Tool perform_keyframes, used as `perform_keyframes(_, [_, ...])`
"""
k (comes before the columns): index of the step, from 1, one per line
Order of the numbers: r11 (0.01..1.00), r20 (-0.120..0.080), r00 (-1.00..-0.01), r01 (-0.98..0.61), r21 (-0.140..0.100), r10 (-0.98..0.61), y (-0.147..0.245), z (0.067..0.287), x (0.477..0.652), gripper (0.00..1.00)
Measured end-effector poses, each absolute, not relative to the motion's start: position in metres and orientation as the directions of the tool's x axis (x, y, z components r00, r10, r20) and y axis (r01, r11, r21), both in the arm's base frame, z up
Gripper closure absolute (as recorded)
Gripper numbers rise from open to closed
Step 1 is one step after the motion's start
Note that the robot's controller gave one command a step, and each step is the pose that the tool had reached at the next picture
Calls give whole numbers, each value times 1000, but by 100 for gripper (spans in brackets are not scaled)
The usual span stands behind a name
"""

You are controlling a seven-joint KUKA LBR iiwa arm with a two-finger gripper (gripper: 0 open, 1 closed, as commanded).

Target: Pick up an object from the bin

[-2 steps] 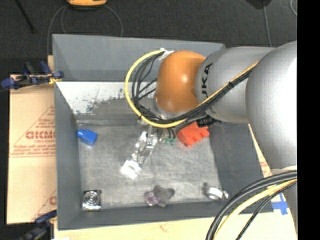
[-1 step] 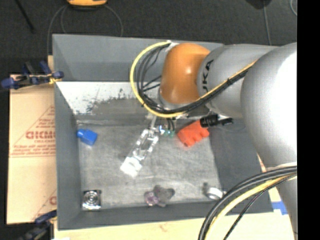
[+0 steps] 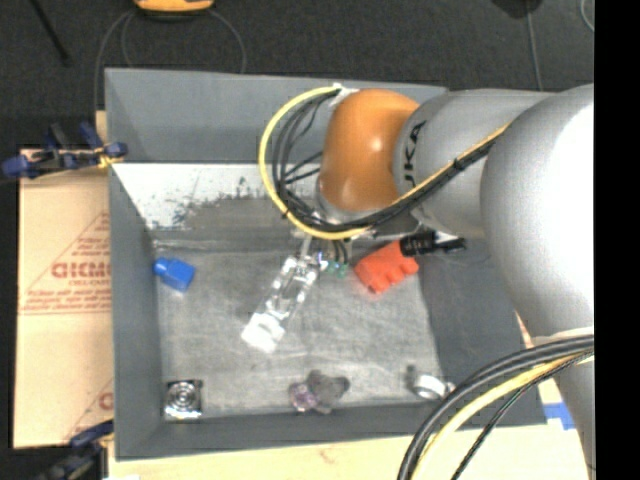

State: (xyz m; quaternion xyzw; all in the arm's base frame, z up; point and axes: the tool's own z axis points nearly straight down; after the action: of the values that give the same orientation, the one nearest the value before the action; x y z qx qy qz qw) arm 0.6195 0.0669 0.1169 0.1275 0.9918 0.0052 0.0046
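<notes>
Camera view: arm (image 3: 480,168) reaches in from the right, with its orange cover (image 3: 365,148) over the back of the grey bin (image 3: 135,298). Gripper (image 3: 268,326) points down-left over the bare middle of the floor; cannot tell if it is apart or together. A small white piece (image 3: 260,335) sits at its tip, and it is unclear if it is held. Red block (image 3: 385,266) lies just right of the wrist, blue block (image 3: 174,273) at left. Along the front wall are a purple-grey lump (image 3: 318,391), a round metal part (image 3: 183,398) in the left corner and a silver part (image 3: 425,382) at right.
</notes>
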Motion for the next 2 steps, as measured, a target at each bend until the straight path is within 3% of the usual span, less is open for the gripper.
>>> perform_keyframes(1, [969,-9,-969,246,3,246,34,138,636,0])
perform_keyframes(2, [994,-12,-994,110,-5,110,51,130,634,0])
